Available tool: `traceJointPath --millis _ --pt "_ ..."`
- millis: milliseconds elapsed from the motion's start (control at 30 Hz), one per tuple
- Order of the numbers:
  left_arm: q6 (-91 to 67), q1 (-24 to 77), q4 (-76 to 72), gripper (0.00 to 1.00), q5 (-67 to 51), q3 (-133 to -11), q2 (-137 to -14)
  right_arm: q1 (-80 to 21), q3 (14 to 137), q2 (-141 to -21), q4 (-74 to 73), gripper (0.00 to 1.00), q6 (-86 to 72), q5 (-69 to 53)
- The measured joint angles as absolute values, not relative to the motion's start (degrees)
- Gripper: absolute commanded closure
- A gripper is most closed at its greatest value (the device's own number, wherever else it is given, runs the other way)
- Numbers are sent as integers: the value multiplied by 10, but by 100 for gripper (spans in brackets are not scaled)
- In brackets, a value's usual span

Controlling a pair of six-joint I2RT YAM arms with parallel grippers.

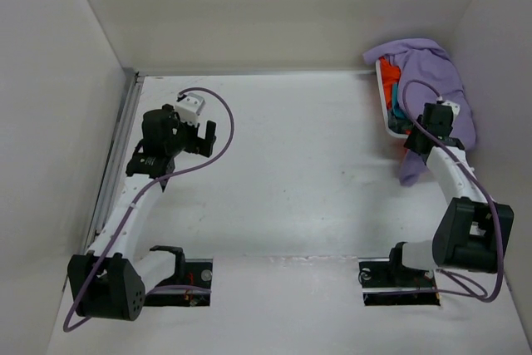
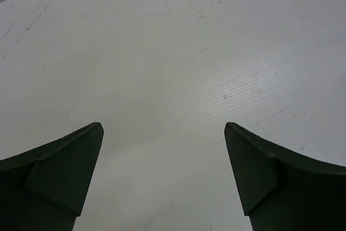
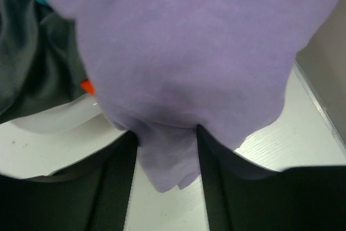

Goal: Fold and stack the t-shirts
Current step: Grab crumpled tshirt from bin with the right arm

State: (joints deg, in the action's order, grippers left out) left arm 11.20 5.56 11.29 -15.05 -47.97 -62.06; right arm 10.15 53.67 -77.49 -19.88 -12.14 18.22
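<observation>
Is closing on a hanging fold of the purple shirt (image 3: 184,52) with the right end effector (image 3: 166,144), beside the basket (image 1: 384,97) at the worktop's (image 1: 291,164) far right. Drapes lengthwise over the basket toward that arm. Leaves the left end effector (image 2: 164,133) wide open, well apart.

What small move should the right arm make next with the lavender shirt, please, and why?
Probably close the right gripper firmly on the lavender t-shirt before lifting: a fold sits between its fingers, but whether it is pinched is unclear.

Robotics lab test cell: plain white walls (image 1: 249,14) enclose a white desk (image 1: 291,172) carrying the cabled left arm (image 1: 125,222) and right arm (image 1: 453,180).
</observation>
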Motion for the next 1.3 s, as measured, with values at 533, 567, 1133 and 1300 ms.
traceJointPath --millis 533,567,1133,1300 --pt "116 57 113 0 -146 -480 -630 113 551 -702 -217 100 -140 242" --pt "116 60 113 0 -146 -480 -634 79 596 -657 -210 100 -137 285" --pt "122 64 114 0 -140 -480 -635 -15 712 -633 -89 100 11 413" --pt "122 65 113 0 -137 -480 -635 -63 778 -650 -54 100 94 428"
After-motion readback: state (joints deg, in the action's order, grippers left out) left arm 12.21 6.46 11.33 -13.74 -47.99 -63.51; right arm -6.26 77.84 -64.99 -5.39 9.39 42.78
